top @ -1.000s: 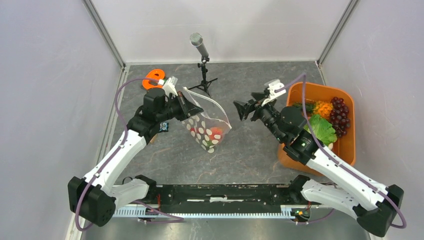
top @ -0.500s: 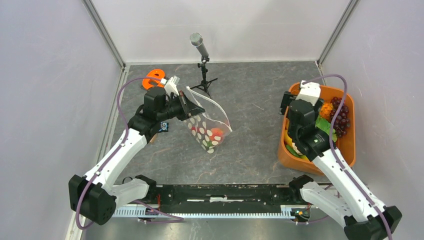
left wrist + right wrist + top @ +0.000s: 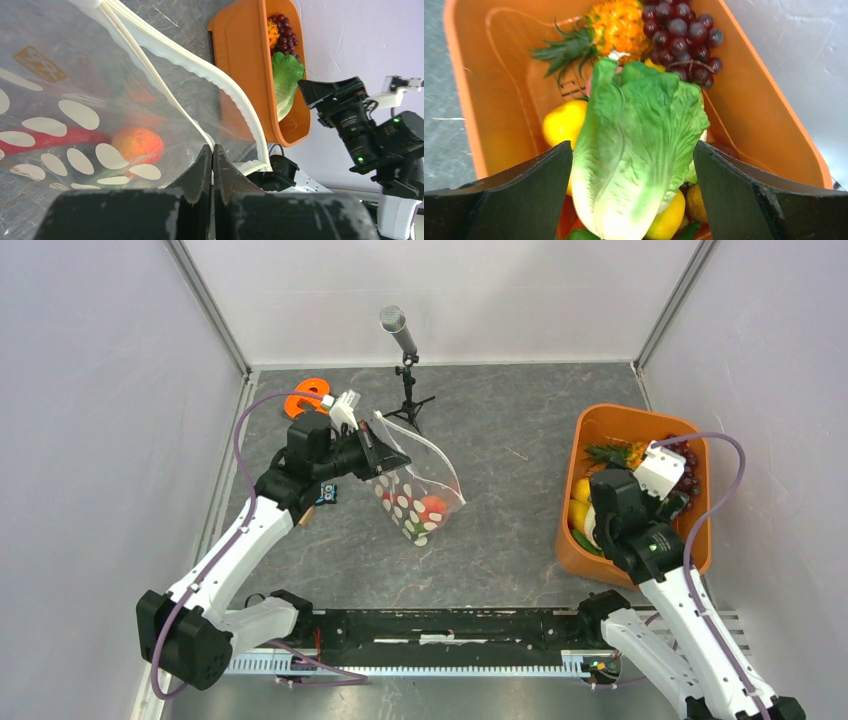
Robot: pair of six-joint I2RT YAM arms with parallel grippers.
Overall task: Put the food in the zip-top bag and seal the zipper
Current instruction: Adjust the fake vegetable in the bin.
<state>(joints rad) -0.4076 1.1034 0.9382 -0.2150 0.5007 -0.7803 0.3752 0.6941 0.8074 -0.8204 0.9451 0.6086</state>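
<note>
The zip-top bag [image 3: 415, 495], clear with white dots, hangs left of centre with its mouth open. My left gripper [image 3: 385, 455] is shut on its mouth edge, and the left wrist view shows the jaws [image 3: 212, 150] pinching the film by the whitish zipper [image 3: 220, 82]. A red-orange piece [image 3: 137, 142] of food lies inside the bag. My right gripper [image 3: 633, 145] is open and points down into the orange tub [image 3: 600, 425]. Its fingers stand on either side of the green lettuce [image 3: 639, 140] without closing on it. Grapes [image 3: 684, 35], a pineapple [image 3: 616, 25] and yellow fruit [image 3: 561, 122] lie around the lettuce.
A microphone on a small tripod [image 3: 400, 335] stands at the back centre, just behind the bag. An orange ring-shaped object [image 3: 303, 397] lies at the back left. Grey walls close in the table on both sides, and the tub sits against the right wall.
My right arm has swung from near the bag's mouth back over the tub and now points down at the lettuce, its jaws opened wider. The left arm and bag have stayed put.
</note>
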